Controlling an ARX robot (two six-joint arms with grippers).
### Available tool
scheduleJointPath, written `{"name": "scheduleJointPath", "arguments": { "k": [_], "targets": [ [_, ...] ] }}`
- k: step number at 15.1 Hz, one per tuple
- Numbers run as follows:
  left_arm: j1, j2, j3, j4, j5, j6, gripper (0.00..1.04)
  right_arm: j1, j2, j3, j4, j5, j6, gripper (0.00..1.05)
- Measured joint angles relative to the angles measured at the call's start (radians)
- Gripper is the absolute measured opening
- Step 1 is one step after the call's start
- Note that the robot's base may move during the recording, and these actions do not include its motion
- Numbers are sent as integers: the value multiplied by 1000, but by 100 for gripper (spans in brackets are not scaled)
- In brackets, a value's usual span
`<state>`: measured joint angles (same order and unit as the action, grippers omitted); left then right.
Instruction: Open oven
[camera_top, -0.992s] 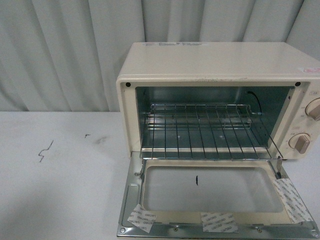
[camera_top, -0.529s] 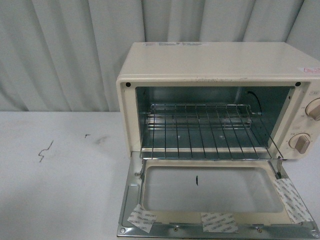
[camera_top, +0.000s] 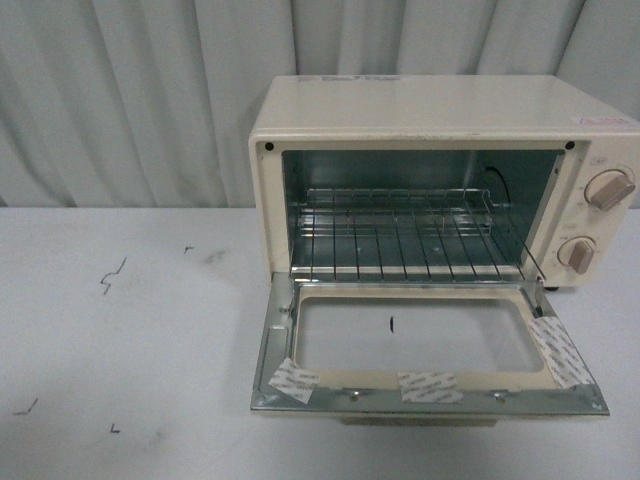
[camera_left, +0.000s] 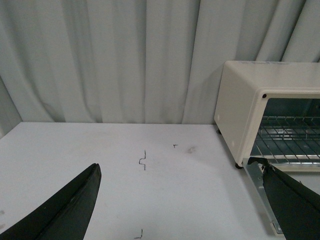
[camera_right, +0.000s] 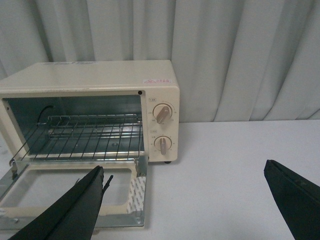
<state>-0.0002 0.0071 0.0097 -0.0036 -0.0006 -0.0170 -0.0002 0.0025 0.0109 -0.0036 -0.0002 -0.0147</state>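
Observation:
The cream oven (camera_top: 420, 105) stands on the white table at the right in the front view. Its glass-windowed door (camera_top: 420, 345) hangs fully down, flat toward me, showing the wire rack (camera_top: 400, 235) inside. Two beige knobs (camera_top: 608, 188) sit on its right panel. Neither arm shows in the front view. My left gripper (camera_left: 182, 172) is open over bare table left of the oven (camera_left: 245, 100). My right gripper (camera_right: 185, 172) is open over the table beside the lowered door (camera_right: 75, 190), holding nothing, its left finger over the door's window.
A grey curtain (camera_top: 130, 100) closes off the back of the table. Small dark pen marks (camera_top: 112, 275) lie on the white table (camera_top: 130, 350) left of the oven. White tape strips (camera_top: 430, 387) are stuck on the door's frame.
The front view has drawn back and risen: the oven looks smaller and higher in the frame, and the whole lowered door now shows. The door itself stays down.

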Motion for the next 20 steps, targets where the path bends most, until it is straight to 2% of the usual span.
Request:
{"name": "scheduleJointPath", "arguments": {
  "k": [20],
  "targets": [
    [0,0,0,1,0,0,98,0,0,0,0,0,0,98]
  ]
}}
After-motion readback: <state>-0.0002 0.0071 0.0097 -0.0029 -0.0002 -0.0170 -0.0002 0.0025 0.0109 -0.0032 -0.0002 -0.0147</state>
